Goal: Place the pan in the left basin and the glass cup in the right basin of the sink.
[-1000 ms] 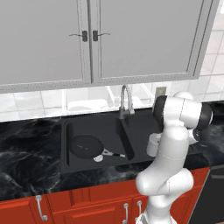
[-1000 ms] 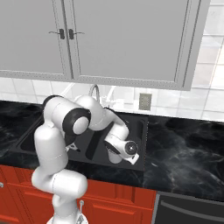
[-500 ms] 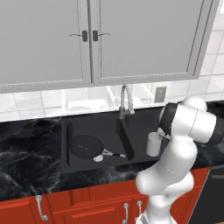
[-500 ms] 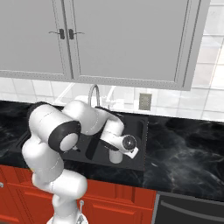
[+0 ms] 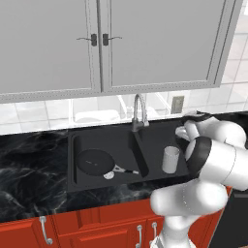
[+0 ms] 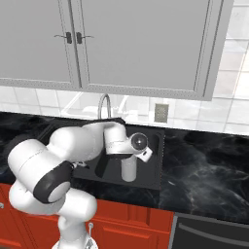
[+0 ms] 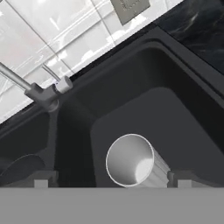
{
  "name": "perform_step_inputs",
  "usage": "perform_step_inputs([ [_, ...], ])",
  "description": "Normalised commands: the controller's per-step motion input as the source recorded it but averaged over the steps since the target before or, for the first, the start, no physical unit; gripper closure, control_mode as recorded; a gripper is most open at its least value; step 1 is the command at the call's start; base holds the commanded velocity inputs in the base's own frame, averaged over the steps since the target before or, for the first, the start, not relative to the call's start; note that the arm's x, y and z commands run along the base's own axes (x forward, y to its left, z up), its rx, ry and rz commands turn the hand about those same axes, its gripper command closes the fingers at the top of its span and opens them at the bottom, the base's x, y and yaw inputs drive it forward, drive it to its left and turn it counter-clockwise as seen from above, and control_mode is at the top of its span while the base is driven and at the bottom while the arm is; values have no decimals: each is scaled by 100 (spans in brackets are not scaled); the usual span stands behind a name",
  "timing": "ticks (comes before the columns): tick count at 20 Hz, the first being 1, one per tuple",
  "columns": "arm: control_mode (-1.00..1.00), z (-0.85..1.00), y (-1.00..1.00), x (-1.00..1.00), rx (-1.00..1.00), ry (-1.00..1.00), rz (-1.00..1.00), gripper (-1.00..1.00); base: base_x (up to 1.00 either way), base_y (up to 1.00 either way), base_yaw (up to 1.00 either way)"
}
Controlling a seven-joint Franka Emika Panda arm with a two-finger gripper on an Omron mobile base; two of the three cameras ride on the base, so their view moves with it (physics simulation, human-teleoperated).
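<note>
Grey cabinets (image 5: 97,43) over white tile; black marble bench (image 5: 29,160) on red cupboards. Sink (image 5: 72,145): black, two basins, chrome faucet (image 5: 139,112) behind the divider. Left basin (image 5: 97,145): holds the pan (image 5: 95,162), flat, handle toward the divider. Right basin (image 7: 183,127): holds the cup (image 7: 131,161), upright, mouth up. Claw (image 7: 109,178): above the cup, jaws apart, one fingertip (image 7: 40,179) on each side, neither touching the cup.
</note>
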Motion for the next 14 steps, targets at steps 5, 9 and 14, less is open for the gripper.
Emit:
perform_step_inputs([
  [5, -100, 61, 0, 0, 0, 7, -9, -100, 0, 0, 0],
  [9, -100, 41, 0, 0, 0, 11, -9, -100, 0, 0, 0],
  [14, -100, 21, 0, 0, -3, 11, -5, -100, 0, 0, 0],
])
